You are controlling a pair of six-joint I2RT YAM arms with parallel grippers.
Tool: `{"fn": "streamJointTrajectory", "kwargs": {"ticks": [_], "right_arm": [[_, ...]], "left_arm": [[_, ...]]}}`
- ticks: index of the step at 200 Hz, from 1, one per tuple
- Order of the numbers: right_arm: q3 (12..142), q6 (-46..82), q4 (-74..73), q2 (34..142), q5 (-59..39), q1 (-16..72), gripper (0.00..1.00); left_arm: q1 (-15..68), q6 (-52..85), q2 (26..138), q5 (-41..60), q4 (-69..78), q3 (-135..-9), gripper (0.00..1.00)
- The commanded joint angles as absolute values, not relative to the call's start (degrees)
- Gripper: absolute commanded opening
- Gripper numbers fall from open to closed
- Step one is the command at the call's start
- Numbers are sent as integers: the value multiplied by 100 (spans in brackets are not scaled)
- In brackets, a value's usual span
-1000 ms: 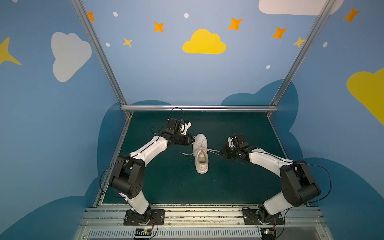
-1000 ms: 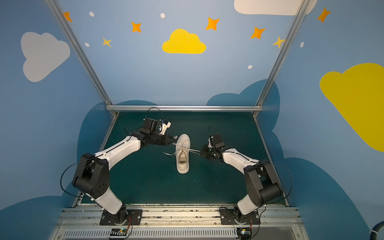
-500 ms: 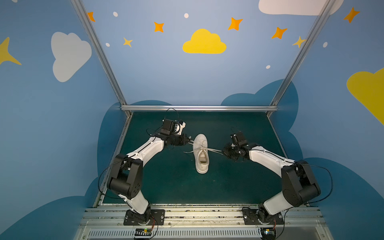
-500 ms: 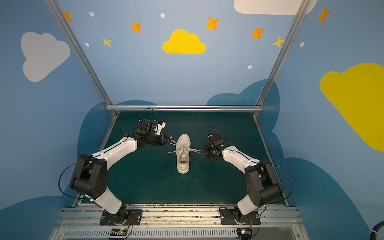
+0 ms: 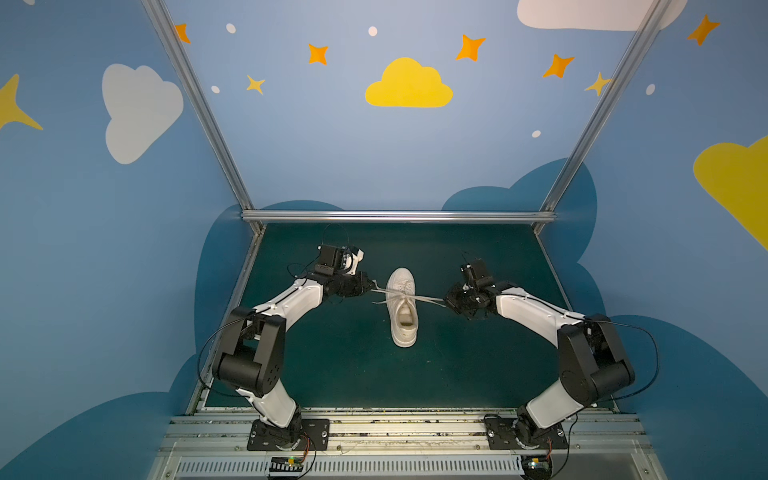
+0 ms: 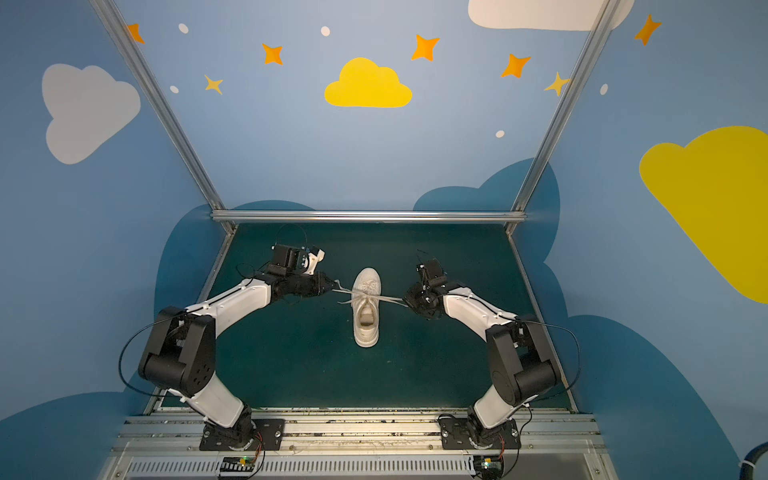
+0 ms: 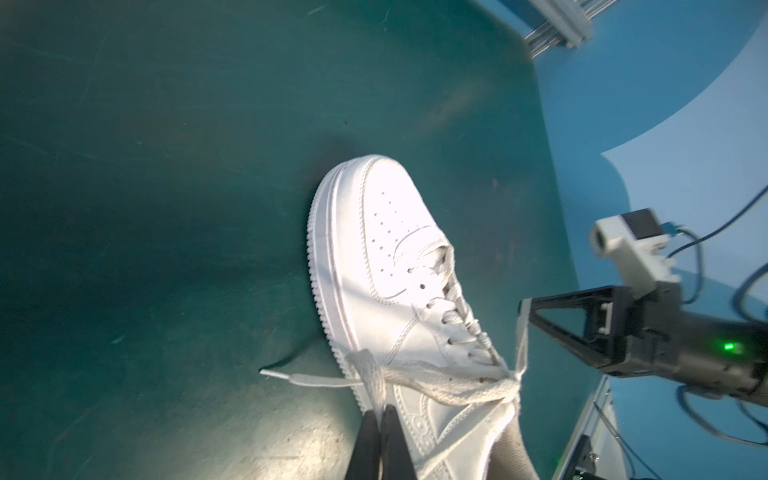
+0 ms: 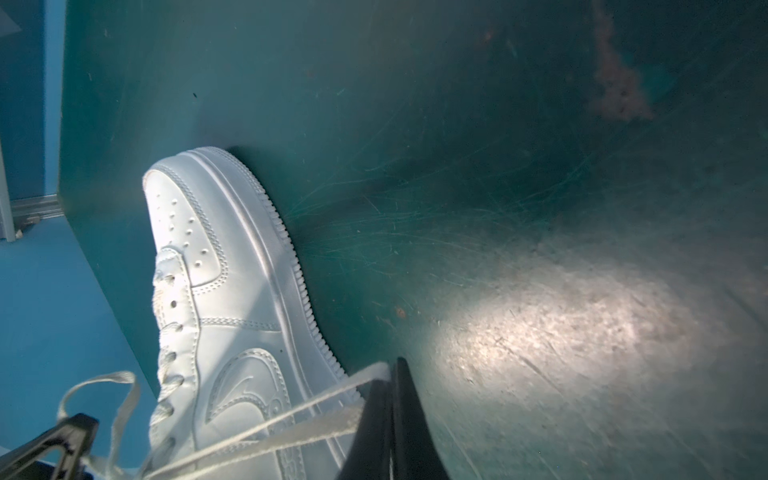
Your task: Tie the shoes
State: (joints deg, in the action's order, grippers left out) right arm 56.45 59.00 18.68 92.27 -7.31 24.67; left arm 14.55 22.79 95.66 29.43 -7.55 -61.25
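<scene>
White low-top leather sneaker [image 5: 402,307] at the centre of the dark green mat [image 5: 332,365], toe at 12 o'clock, heel at 6.
Left gripper [image 5: 370,286] sits at its 9 o'clock, right gripper [image 5: 447,300] at 3, about equally near. Each is pinched tight on a strand of the flat white laces [image 5: 428,298], taut across the long axis. Forearms low, reaching inward.

sneaker [image 7: 374,257] heel cut off in both wrist views; lace [image 5: 430,298] crossing too small in top views.

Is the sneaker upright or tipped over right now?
Upright: the sneaker stands on its sole, its opening facing up in both top views.
</scene>
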Motion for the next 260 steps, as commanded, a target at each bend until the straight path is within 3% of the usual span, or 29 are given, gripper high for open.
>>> {"fn": "streamJointTrajectory", "kwargs": {"ticks": [1,85,131,260], "right_arm": [[5694,5808,1990,9308,-617,2417,0],[5607,5654,1839,9247,-896,2389,0],[5336,5952,2072,8995,-392,2298,0],[5142,5973,2267,8768,-202,2118,0]], "left_arm": [[1382,2416,9631,3078,-489,-6086,3],[1388,2475,9730,3217,-458,-6051,3],[1320,2476,9592,2838,-549,-5907,3],[1195,2459,9477,2563,-615,-5779,3]]}}
